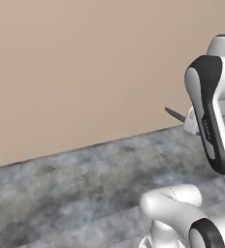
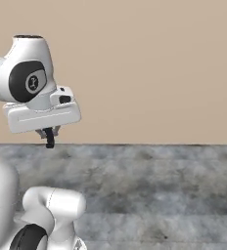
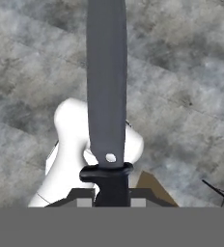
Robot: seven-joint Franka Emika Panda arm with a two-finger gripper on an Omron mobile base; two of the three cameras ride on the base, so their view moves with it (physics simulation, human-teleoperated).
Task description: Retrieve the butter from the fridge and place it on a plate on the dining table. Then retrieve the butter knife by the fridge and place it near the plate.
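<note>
1 knife [image 3: 106,87] is clamped by its handle in the shut tool [image 3: 112,197] above the floor [image 1: 75,193], and should be kept level until the table is reached.

The knife [image 3: 106,96] has a smooth, dull grey blade that looks like metal, with one small shiny rivet. Its handle is black and matt, like plastic. The floor [image 2: 154,190] looks like rough grey stone, blotchy and not shiny. The wall [image 1: 85,68] is plain, flat tan, smooth and matt
</note>
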